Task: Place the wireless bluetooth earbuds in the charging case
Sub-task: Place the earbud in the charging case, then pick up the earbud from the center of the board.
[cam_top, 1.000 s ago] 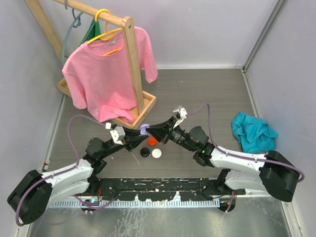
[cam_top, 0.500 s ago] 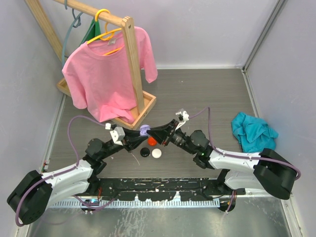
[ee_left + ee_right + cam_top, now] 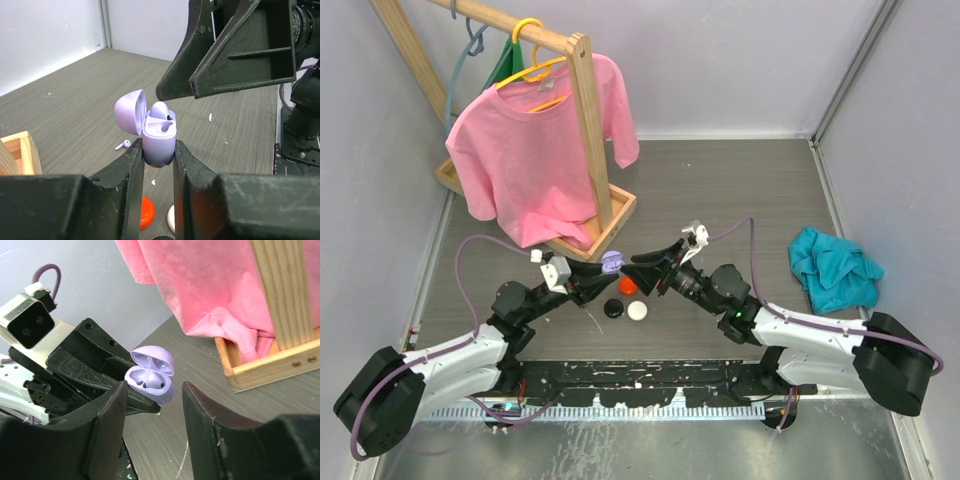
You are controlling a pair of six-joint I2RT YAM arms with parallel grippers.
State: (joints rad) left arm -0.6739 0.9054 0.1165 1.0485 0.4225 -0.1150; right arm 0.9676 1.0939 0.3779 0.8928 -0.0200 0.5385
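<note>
Nearest the arm bases, three round pieces are lying on the table: a black one, a white one at its 3 o'clock, and an orange-red one at its 1 o'clock.

Just above them, at 11 o'clock of the orange-red piece, the left gripper is pinching the purple charging case by its lower body, clear of the table. The lid is standing open toward 10 o'clock in the left wrist view, and one purple earbud is sitting in a well. A second earbud is lying loose on the table, at 8 o'clock of the case in that view.

The right gripper is hanging close beside the case, fingers parted and holding nothing.

Farther off, a teal cloth is lying at 3 o'clock, and a wooden rack with a pink shirt is standing at 11 o'clock.

The risks, as I judge them: the case is being held on a rounded surface, so a sideways nudge from the right fingers could be twisting it loose or snapping the lid shut. The seated bud may be resting proud and could be tipping out. The loose bud is tiny and could be skidding away under a pinch.
</note>
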